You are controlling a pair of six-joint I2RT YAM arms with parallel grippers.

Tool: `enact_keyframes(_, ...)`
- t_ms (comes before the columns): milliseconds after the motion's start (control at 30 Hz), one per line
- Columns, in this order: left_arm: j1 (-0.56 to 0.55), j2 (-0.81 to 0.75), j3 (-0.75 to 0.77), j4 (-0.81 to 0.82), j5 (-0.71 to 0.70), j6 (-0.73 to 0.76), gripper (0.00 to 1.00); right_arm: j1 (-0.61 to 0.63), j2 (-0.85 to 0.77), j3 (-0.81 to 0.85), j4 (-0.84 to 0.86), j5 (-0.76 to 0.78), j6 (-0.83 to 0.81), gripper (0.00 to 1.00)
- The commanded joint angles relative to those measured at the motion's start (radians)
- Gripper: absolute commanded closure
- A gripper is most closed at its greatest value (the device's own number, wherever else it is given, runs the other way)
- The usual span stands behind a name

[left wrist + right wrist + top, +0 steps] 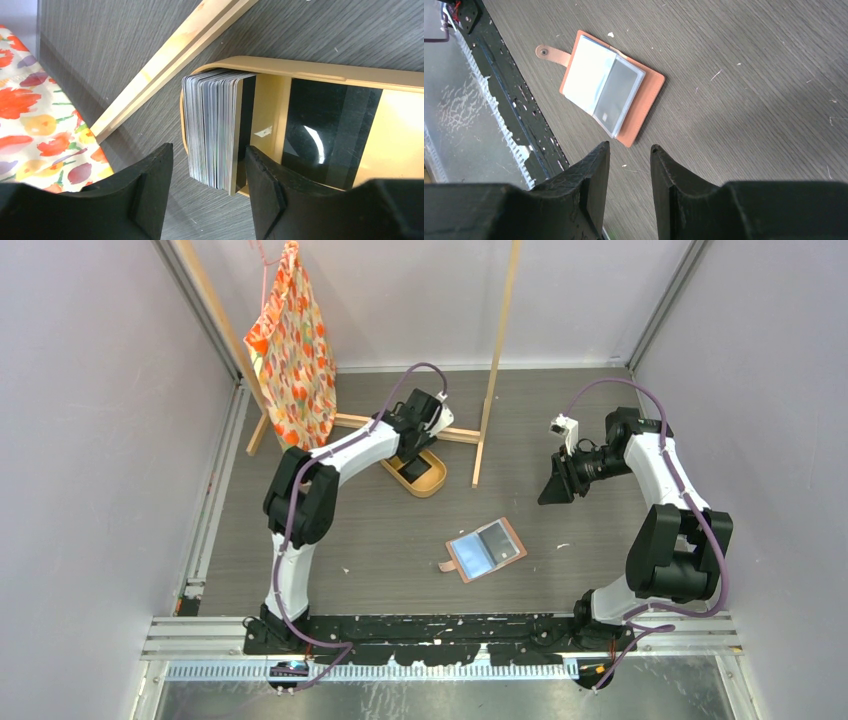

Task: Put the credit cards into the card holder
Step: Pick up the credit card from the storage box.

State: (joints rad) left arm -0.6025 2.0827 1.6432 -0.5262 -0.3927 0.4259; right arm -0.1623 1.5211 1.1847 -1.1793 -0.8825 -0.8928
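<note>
Your left tool (209, 150) straddles the upright stack of credit cards (212, 130) in the tan tray (310, 67), jaws apart, clear of both sides. The card holder (606, 85) lies open on the desk (749, 75); your right tool (630, 150) hangs near it, narrowly parted, empty.

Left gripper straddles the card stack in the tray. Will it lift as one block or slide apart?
The credit cards stand on edge as many thin separate sheets, so they'll likely slip against each other unless squeezed across the faces. Each looks stiff and light. The small tan tray may shift if the left gripper nudges it.
</note>
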Motion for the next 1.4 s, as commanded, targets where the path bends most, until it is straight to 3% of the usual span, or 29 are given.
enact_keyframes(0,0.006,-0.079,-0.010,0.053,-0.046,0.001,0.46,-0.003,-0.002,0.013,-0.012,-0.027,-0.021,0.59)
enact_keyframes(233,0.006,-0.087,-0.019,0.066,-0.045,0.002,0.59,-0.003,-0.001,0.013,-0.013,-0.028,-0.023,0.59)
enact_keyframes(333,0.006,-0.082,-0.016,0.063,-0.042,0.002,0.69,-0.003,-0.002,0.013,-0.013,-0.029,-0.024,0.59)
enact_keyframes(500,0.005,-0.081,-0.013,0.057,-0.036,-0.001,0.75,-0.003,-0.002,0.013,-0.014,-0.029,-0.024,0.59)
enact_keyframes(800,0.005,-0.085,-0.005,0.039,-0.004,-0.008,0.98,-0.003,-0.004,0.013,-0.016,-0.029,-0.024,0.59)
enact_keyframes(1367,0.016,-0.102,0.018,-0.009,0.099,-0.050,1.00,-0.003,-0.003,0.018,-0.026,-0.032,-0.034,0.59)
